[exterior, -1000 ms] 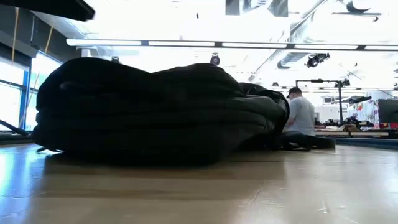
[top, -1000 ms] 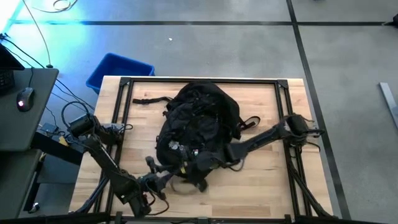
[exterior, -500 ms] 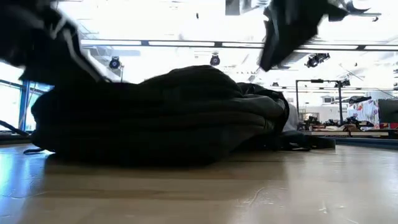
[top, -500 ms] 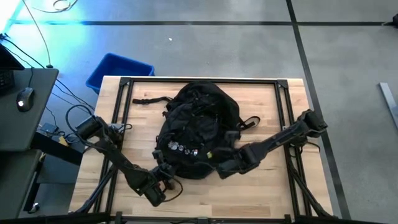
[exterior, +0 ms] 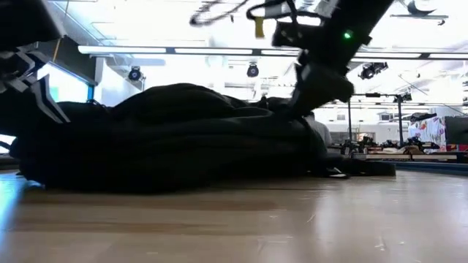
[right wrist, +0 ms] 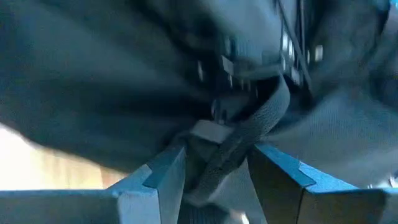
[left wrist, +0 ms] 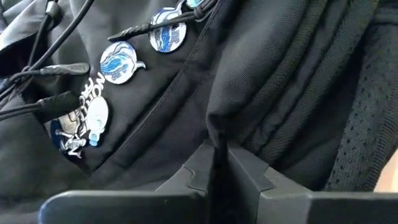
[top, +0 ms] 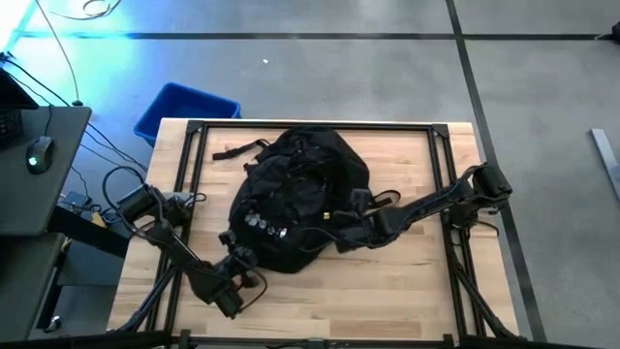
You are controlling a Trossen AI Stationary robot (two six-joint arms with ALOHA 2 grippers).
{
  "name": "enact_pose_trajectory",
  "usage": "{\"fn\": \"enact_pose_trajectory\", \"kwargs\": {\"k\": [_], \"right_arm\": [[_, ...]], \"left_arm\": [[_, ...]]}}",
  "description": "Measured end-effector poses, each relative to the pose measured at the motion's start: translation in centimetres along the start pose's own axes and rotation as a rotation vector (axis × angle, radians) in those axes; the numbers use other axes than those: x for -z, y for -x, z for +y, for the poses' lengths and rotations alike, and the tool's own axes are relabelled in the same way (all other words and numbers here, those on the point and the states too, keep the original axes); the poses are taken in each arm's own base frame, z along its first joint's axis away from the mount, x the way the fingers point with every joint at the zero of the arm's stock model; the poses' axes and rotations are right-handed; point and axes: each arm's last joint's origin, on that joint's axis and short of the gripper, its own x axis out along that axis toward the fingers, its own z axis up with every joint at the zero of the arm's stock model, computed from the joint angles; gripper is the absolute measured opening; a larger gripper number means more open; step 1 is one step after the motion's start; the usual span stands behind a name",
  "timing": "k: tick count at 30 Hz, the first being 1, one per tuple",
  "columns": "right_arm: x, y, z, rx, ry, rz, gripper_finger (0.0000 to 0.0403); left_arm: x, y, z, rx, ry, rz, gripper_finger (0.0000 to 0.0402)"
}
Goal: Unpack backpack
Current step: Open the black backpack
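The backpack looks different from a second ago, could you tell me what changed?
Pinched by the left gripper, the backpack has shifted toward the left arm's side and turned; its pins moved with it. The blue bin stayed.

A pale wooden tabletop (top: 407, 281) edged by a black frame (top: 320, 126) is seen. A black backpack (top: 295, 189) is laid on its middle, straps spread outward.

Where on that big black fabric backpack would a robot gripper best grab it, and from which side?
Probably a fabric fold or strap at an edge, approached from the sides. The backpack lies flat and limp. The left gripper is shut on a seam fold near the pins; the right gripper straddles a webbing strap.
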Motion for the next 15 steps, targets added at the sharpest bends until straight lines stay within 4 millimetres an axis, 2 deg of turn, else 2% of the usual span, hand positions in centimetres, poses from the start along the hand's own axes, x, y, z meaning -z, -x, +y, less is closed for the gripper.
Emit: {"fn": "enact_pose_trajectory", "kwargs": {"k": [5,9,12,15], "right_arm": [[-1.2,0.3,0.7,-0.114,0.055,-0.106,0.0151],[-1.5,0.4,0.9,-0.181,0.058,-0.127,0.0151],[-1.3,0.2,0.5,-0.106,0.018,-0.11,0.0151],[-0.8,-0.8,-1.0,0.019,-0.061,-0.034,0.0151]], "left_arm": [[0.1,0.1,-0.1,0.007,0.024,-0.004,0.0011],[0.1,0.2,-0.2,0.011,0.045,-0.009,0.001],[0.1,0.3,-0.4,0.026,0.06,-0.018,0.001],[0.1,0.3,-0.5,0.035,0.072,-0.025,0.001]]}}
